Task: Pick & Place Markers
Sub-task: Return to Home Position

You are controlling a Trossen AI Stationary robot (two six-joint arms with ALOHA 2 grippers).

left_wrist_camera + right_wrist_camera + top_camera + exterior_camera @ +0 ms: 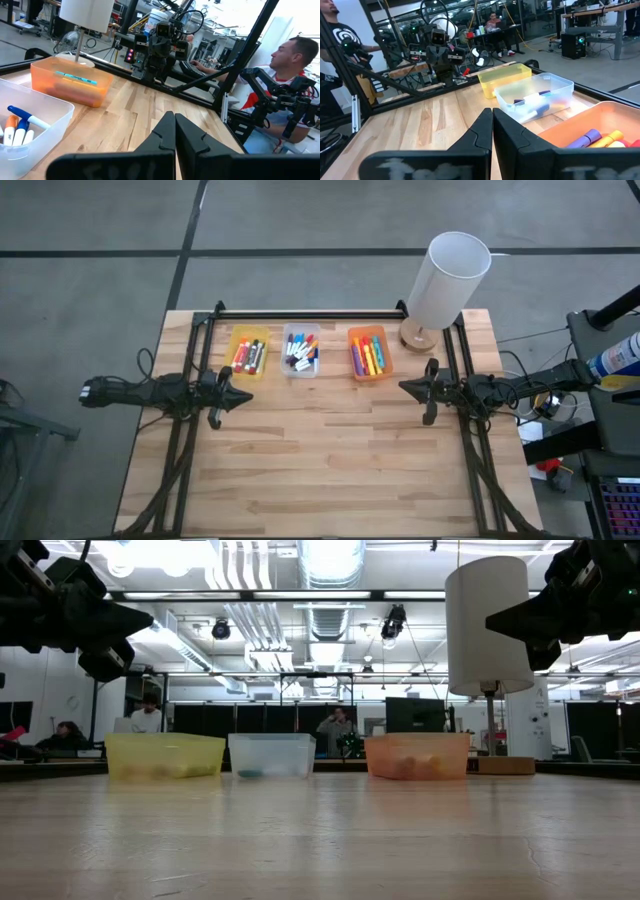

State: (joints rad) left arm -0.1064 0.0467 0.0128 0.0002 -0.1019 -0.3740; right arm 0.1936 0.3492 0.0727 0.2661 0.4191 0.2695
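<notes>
Table (330, 460) bins (369, 378) hold markers (300, 352) overhead; wrist views show left end effector (174, 116) and right end effector (492, 111) clenched

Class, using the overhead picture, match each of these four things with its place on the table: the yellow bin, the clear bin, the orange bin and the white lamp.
Column A
1. yellow bin
2. clear bin
3. orange bin
4. lamp

Column B
a. middle of the row of bins
b. back corner of the table on the right arm's side
c. end of the row on the left arm's side
d. end of the row next to the lamp's base

Pairs: 1-c, 2-a, 3-d, 4-b
</notes>
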